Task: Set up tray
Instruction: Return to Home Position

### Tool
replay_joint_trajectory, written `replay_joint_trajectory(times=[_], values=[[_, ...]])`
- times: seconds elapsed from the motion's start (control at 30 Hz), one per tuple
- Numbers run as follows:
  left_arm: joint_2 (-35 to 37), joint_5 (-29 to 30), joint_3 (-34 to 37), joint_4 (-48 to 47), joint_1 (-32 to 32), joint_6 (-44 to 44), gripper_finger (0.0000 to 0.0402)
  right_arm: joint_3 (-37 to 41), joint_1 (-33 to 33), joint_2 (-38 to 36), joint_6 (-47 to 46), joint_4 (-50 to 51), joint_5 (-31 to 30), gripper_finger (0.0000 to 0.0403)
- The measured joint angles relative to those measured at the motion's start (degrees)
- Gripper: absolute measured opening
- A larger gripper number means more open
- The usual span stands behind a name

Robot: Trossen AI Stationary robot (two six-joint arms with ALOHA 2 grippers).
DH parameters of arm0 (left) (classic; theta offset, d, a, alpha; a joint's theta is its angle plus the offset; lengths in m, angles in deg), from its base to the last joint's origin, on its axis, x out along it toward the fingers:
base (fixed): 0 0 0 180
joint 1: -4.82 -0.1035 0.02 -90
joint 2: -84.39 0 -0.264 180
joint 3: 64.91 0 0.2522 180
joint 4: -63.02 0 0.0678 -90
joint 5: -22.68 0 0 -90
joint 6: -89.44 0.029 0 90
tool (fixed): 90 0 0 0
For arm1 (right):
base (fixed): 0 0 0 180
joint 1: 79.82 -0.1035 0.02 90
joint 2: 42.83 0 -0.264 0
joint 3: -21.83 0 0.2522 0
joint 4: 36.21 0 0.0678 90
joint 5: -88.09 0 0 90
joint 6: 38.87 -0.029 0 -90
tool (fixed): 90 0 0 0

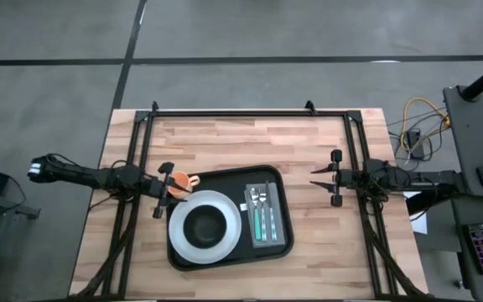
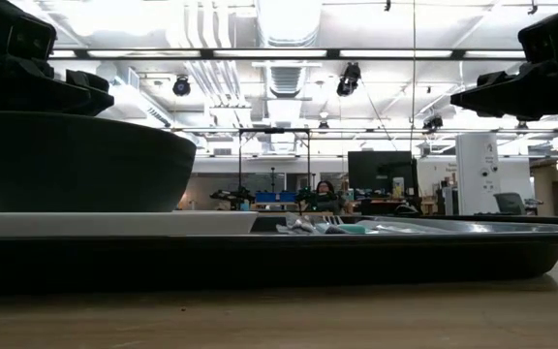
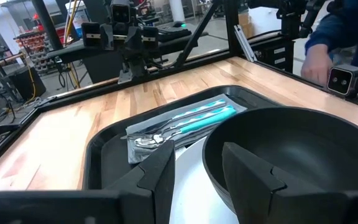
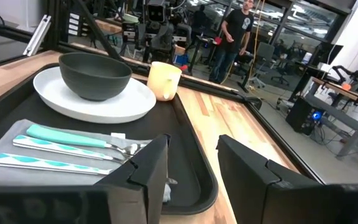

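Tray [image 1: 229, 179] lies flat near the middle of your bench [image 1: 225, 138], its long side running from one arm toward the other. On the half nearer the left arm you have the white plate [image 1: 179, 241], with the dark bowl [image 1: 205, 225] standing on it. On the other half, the grey napkin [image 1: 262, 242] carries the green-handled cutlery [image 1: 263, 214], three pieces side by side. A pale cup [image 4: 165, 79] stands just beside the plate. Your left pincer [image 1: 179, 190] hangs over that spot, fingers apart and holding nothing. Your right pincer [image 1: 314, 178] hovers just off the tray's other end, likewise spread and empty.
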Motion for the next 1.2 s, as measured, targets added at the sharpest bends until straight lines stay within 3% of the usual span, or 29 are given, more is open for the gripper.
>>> replay_joint_trajectory(times=[1.2], values=[[0.00,0.00,0.00,0.00,0.00,0.00,0.0116,0.00,0.00,0.07,0.00,0.00,-0.04,0.0119]])
